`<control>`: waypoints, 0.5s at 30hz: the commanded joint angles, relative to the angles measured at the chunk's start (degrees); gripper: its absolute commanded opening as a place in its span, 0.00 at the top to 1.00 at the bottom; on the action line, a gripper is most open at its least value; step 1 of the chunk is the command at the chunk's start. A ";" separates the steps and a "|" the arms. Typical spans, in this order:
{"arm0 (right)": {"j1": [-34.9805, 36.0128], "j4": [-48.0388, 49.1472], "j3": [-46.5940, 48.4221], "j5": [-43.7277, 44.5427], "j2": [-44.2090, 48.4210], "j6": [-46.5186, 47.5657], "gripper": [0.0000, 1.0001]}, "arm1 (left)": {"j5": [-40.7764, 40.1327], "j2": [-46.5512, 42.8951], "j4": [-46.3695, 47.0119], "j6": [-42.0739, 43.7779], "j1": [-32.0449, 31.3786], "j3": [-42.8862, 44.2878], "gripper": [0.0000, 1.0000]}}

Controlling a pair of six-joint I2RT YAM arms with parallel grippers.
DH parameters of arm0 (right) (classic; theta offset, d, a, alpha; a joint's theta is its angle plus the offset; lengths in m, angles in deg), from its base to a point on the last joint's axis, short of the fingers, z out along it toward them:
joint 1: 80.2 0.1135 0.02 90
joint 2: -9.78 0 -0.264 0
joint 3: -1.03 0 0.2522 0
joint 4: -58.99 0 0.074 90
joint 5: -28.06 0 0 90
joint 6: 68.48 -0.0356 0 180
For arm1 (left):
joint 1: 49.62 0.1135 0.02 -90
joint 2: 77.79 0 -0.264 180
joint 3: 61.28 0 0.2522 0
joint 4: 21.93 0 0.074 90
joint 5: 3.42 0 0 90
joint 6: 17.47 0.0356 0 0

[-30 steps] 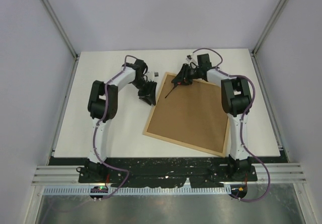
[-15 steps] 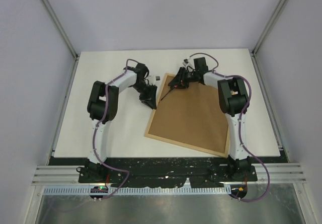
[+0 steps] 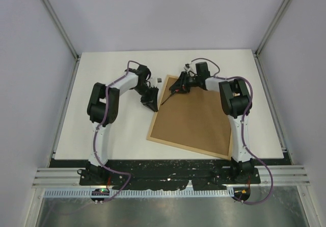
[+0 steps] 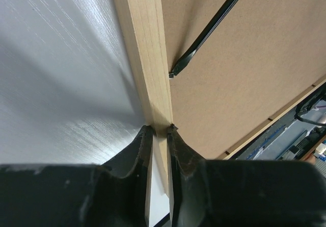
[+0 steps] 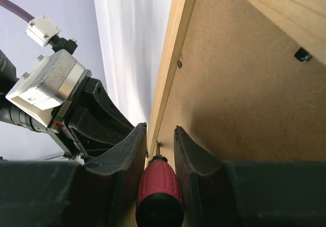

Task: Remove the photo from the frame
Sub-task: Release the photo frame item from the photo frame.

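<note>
My left pincer: narrow. It pinches the wood edge of the frame, with one finger on each side of the edge.
My right pincer: narrow. It holds a screwdriver by the red handle.
Frame: it lies flat on the white table, face down. It sits crooked, not in line with the table's sides.
Where I pinch: on the frame's left side, near the middle.
Back: a plain brown board, facing up. It fills the frame from one wood edge to the other.
Screwdriver: a thin black stick that leans down from my right pincer. The flat tip is right at the line where the back meets the wood edge. I cannot tell if it is pushed into the gap.
Tip and left pincer: the tip is near my left fingers, a bit farther along the same edge.
My two pincers: close to each other at the frame's left side. The left one comes in from outside the frame. The right one is over the back.
Tab: a tiny dark bit at the same line, just past the tip.
Photo: I cannot see it. Only the back of the frame shows.
</note>
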 commanded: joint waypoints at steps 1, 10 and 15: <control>1.76 4.76 -2.01 0.24 1.84 -0.21 0.92 | -1.45 -2.56 0.84 -0.31 -0.98 -1.08 0.82; 2.72 8.38 -3.42 3.49 2.63 -0.74 0.92 | -1.89 -3.01 1.10 -0.39 -1.69 -1.43 0.85; 4.04 5.40 -2.72 8.59 4.48 1.89 0.92 | -3.82 -3.44 1.01 -0.57 -2.56 -1.61 0.88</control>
